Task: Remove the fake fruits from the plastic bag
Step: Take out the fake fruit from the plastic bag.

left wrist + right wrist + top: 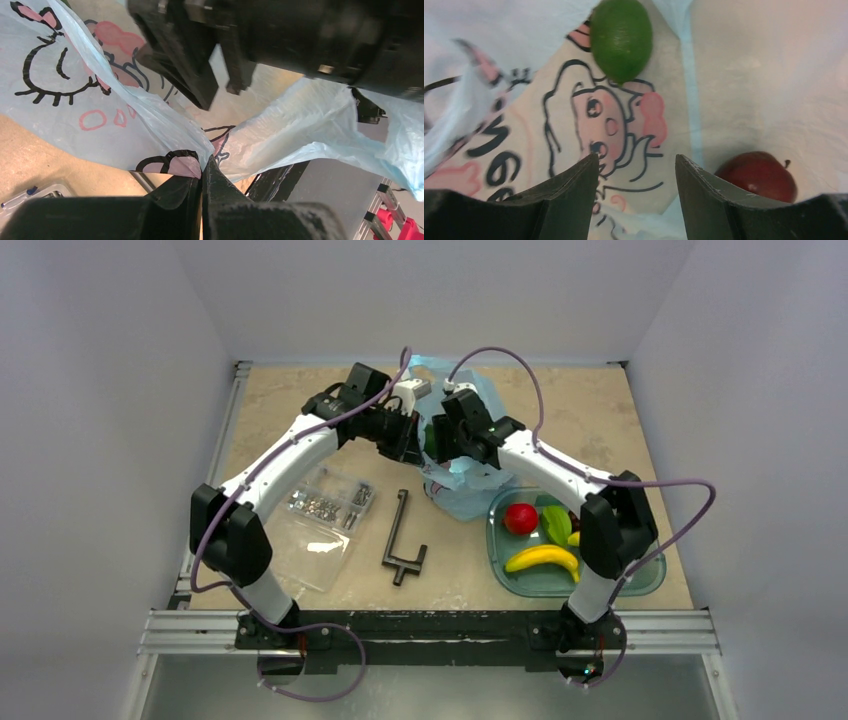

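Clear box of screws [325, 512] and black wrench [402, 540] lie on the table [270, 400], left of the left gripper [202, 169] and nearer the arm bases, well apart from it. Left gripper is clamped on a fold of the plastic bag [310, 130], with light-blue cartoon-print film pinched right at its fingertips. The bag stretches from the left gripper to under and past the right one. Right gripper [636, 167] is just right of the left one, pointing into the bag, jaws apart, nothing between them, only printed film past the gap. Inside the bag: green lime-shaped fruit [620, 37] ahead of the right gripper's fingers, slightly left of centre. Dark red apple [759, 175] is just outboard of its right-hand finger; can't tell if they touch. Back toward the right arm's base: green tray [497, 540] holding bright red apple [520, 518], green piece [556, 524], banana [542, 558], all outside the bag.
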`<state>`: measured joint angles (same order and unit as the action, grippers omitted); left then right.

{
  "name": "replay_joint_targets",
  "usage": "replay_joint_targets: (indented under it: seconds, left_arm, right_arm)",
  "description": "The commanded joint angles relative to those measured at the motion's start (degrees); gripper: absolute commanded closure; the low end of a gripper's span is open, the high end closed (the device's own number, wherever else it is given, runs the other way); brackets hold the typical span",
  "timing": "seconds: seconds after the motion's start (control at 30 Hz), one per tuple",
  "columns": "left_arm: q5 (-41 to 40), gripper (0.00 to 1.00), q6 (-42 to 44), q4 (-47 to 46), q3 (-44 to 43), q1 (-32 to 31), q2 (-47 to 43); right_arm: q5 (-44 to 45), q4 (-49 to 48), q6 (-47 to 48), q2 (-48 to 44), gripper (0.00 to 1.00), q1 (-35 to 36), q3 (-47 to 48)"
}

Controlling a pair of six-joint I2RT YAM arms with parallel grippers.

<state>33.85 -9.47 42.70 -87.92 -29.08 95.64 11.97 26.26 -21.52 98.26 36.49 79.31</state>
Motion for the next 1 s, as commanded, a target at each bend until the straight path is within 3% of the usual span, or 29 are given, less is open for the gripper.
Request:
replay_joint_targets:
  seconds: [0.0, 0.43, 0.73, 0.97]
  left_arm:
    - [0.78, 1.00, -0.49, -2.10, -0.14, 0.47, -2.69]
    - [1.63, 1.00, -0.82, -2.17, -0.32, 0.69, -1.96]
    - [1.74, 1.00, -0.87, -2.09, -0.41, 0.77, -1.57]
    - [2.14, 1.00, -1.07, -2.09, -0.45, 0.71, -1.22]
  right_arm:
    - [9.99, 7.14, 1.38, 2.90, 0.43, 0.33, 5.63]
    - [24.44, 18.74, 1.58, 4.07, 0.31, 0.34, 1.95]
    - [22.16, 22.38, 0.67, 4.29, 0.13, 0.33, 0.07]
    - [20.08, 18.52, 1.61, 6.22, 0.07, 0.20, -3.31]
